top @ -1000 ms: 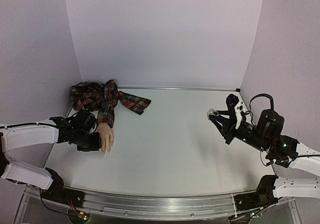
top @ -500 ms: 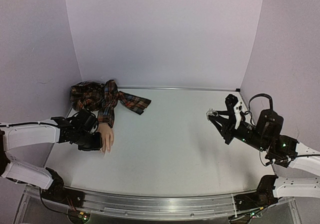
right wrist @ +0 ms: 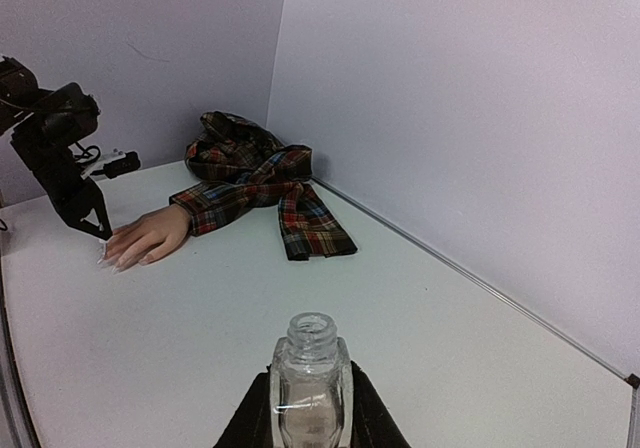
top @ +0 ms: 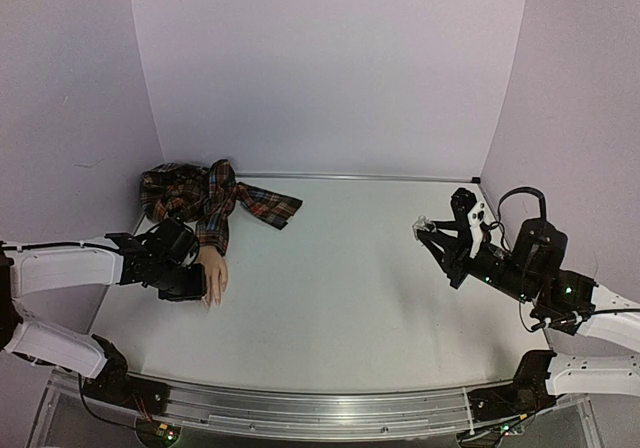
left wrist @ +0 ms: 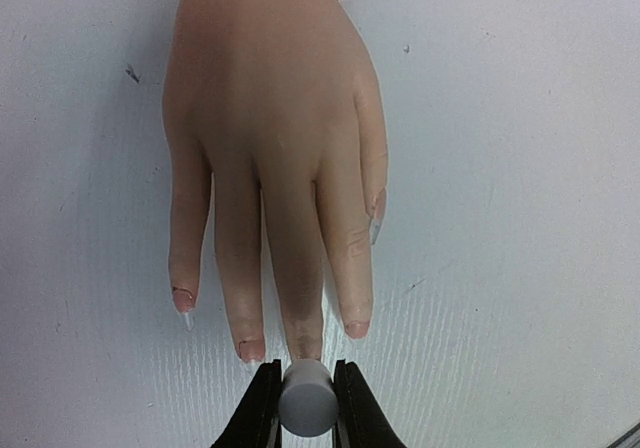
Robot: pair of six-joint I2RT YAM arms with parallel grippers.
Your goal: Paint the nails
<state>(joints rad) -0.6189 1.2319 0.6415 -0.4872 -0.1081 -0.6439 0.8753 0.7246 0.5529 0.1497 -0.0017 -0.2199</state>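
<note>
Pale glossy nails tip the flesh-coloured mannequin hand, which lies flat on the left of the white bench, its plaid sleeve trailing behind. The left gripper has its jaws narrow, pinching one white round cap at the middle fingertip; any brush beneath is hidden. Best to stroke lightly along the finger without nudging the hand. The right gripper clamps one clear glass bottle, uncapped, well apart. Five fingers; four nails show, one is covered.

Hand — smooth, matt plastic; nails glossy. Sleeve woven cloth. Bottle clear glass. Cap matt plastic. Table matt.
</note>
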